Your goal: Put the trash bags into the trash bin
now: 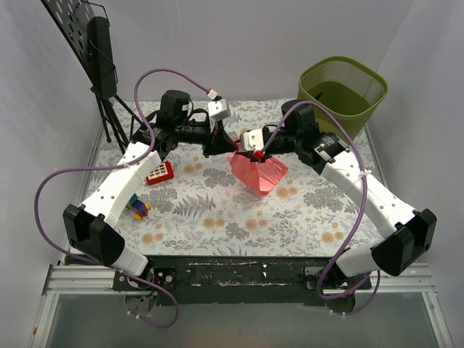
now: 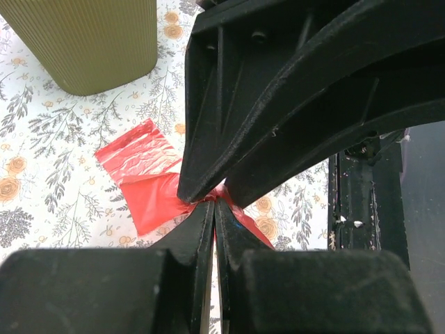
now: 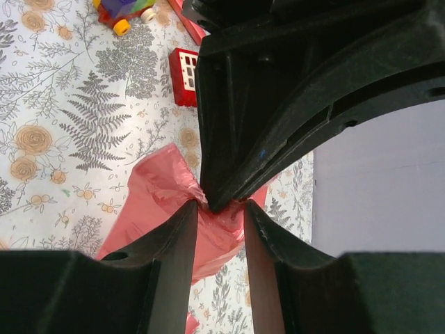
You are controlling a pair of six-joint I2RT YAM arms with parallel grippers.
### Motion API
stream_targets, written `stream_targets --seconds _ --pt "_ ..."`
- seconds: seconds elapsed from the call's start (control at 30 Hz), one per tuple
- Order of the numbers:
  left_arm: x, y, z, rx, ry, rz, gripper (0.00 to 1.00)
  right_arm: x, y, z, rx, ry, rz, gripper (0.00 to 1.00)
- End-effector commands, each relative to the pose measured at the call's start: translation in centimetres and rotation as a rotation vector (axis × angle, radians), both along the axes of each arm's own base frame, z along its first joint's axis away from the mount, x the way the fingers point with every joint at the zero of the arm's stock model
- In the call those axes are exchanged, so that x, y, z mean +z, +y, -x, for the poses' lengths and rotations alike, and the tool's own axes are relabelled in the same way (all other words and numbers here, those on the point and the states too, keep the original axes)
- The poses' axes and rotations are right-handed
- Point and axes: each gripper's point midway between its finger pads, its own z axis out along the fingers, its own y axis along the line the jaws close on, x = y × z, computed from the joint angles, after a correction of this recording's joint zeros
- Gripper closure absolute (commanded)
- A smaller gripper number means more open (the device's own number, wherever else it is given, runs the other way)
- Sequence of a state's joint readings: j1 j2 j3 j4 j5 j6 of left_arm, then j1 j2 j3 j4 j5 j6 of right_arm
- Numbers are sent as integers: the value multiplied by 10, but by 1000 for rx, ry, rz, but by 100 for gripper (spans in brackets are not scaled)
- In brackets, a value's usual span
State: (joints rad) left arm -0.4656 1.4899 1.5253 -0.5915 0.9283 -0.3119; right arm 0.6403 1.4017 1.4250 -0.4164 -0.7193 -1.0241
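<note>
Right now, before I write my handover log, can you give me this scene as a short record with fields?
bag: red trash bag, partly unfolded, held over the middle of the table
left jaws: shut on the bag's bunched top
right jaws: apart, straddling the same bunched plastic
bin: olive mesh trash bin, far right corner, no red showing inside
other items: red button toy and coloured block toy on the table's left side
task status: bag not yet in the bin

Both arms reach inward over the table's middle. The left gripper (image 2: 213,207) is clamped tight; the right gripper (image 3: 220,208) meets it, jaws parted.
</note>
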Motion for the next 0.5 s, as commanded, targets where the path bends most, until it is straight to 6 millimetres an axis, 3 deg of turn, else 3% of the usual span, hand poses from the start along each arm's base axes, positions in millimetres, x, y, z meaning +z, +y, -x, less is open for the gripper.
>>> stream_targets --seconds 0.0,0.1,0.23,0.3,0.47 --pt "18 0 -4 7 -28 33 100 9 3 1 15 -57 -16 65" --pt "20 -1 -4 7 -30 37 100 5 3 1 12 -52 2 79" --pt "20 -1 -3 0 -27 40 100 2 2 0 -4 -54 9 84" --pt "20 -1 -3 1 -29 42 100 1 2 -2 -14 -46 11 97" --pt "15 3 -6 32 -44 21 100 2 -3 -6 -62 -39 19 99"
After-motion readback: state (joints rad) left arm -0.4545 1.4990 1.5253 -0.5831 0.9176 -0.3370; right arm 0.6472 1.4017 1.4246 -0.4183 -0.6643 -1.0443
